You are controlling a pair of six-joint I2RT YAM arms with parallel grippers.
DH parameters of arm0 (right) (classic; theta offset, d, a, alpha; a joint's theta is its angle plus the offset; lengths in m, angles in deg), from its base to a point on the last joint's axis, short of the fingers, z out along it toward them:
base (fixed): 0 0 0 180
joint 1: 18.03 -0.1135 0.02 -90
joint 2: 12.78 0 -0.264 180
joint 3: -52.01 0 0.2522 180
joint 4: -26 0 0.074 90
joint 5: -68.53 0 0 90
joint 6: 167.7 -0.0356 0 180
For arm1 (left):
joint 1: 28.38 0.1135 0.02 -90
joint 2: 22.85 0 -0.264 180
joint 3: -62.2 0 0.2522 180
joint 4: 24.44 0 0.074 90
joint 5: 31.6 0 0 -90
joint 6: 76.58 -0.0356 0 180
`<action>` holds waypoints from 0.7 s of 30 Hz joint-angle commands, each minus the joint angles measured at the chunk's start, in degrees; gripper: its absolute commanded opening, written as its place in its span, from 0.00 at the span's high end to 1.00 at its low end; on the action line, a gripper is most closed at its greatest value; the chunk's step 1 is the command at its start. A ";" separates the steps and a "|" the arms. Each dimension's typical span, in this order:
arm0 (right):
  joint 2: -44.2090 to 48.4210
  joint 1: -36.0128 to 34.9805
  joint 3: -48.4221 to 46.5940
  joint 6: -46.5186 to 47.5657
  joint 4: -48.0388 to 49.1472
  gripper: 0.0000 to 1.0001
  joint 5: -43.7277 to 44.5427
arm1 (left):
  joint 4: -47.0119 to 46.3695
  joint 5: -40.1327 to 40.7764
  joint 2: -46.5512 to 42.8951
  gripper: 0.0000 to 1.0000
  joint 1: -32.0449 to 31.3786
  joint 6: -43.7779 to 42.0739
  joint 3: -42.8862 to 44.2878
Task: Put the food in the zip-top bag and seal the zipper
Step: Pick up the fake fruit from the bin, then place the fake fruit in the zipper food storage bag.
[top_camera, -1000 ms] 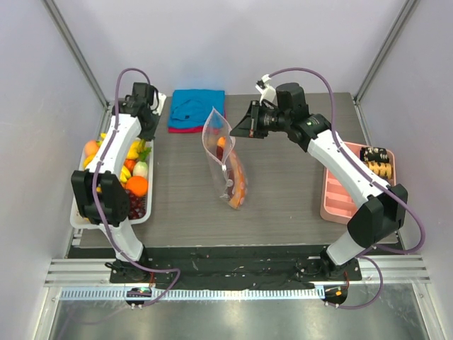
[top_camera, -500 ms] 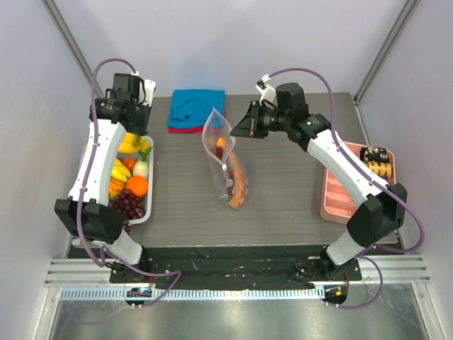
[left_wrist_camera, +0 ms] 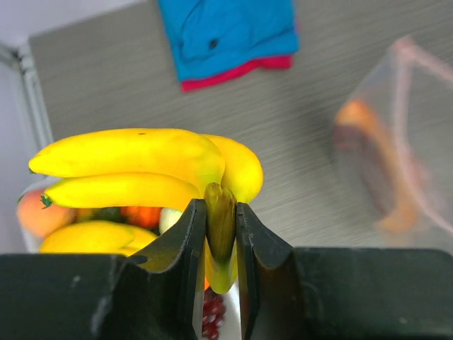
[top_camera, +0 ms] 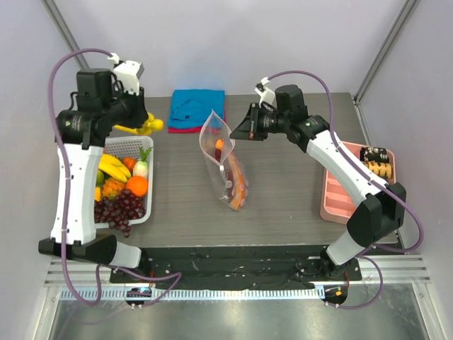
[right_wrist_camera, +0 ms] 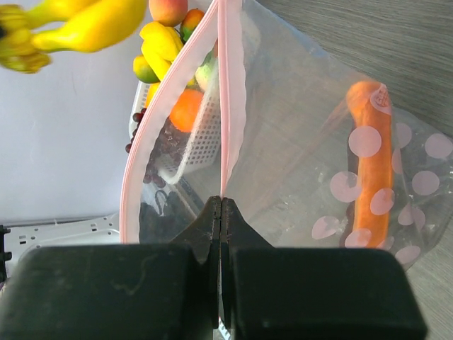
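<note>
The left gripper (left_wrist_camera: 221, 212) is clamped on the stem of a bunch of bananas (left_wrist_camera: 141, 159), fingers pressed in on both sides. The bunch hangs in the air past the far corner of the white basket (top_camera: 144, 212), close to the near-left corner of the blue-and-red cloth (top_camera: 197, 108). The basket sits along the left edge of the table (top_camera: 290, 198) and holds an orange (top_camera: 137, 185), grapes (top_camera: 117, 209) and other fruit.

The right gripper (right_wrist_camera: 221, 205) is pinched together on the pink zipper strip (right_wrist_camera: 225, 85) of the bag (top_camera: 225, 170), holding one lip up. The other lip bows away toward the basket side, so the mouth gapes. The bag stands tilted in the middle of the table, its mouth raised toward the far side just in front of the cloth and its lower end resting on the tabletop. A carrot (right_wrist_camera: 368, 170) lies inside against the dotted wall.

Bare tabletop runs between basket and bag on the left — the bananas and the open mouth are apart, with nothing between them. A wider bare stretch lies between the bag and the pink tray (top_camera: 338, 202) at the right edge.
</note>
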 commanded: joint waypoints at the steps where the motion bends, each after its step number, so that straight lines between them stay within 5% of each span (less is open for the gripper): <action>1: 0.15 0.24 -0.78 0.93 1.67 0.99 -1.80 | -6.11 -14.34 -4.10 1.00 -0.01 7.44 5.21; 7: -0.03 0.15 -1.83 4.09 -1.93 0.99 -1.27 | -17.45 -28.41 -6.12 1.00 -0.62 20.81 3.99; 11: -0.03 0.33 -2.62 6.03 -2.99 0.99 -1.18 | -33.76 -39.12 -6.30 1.00 -1.41 36.60 -0.65; 21: -0.38 1.73 -4.12 6.21 -4.93 0.99 -1.09 | -56.72 -47.58 -4.01 1.00 -8.62 61.66 -7.76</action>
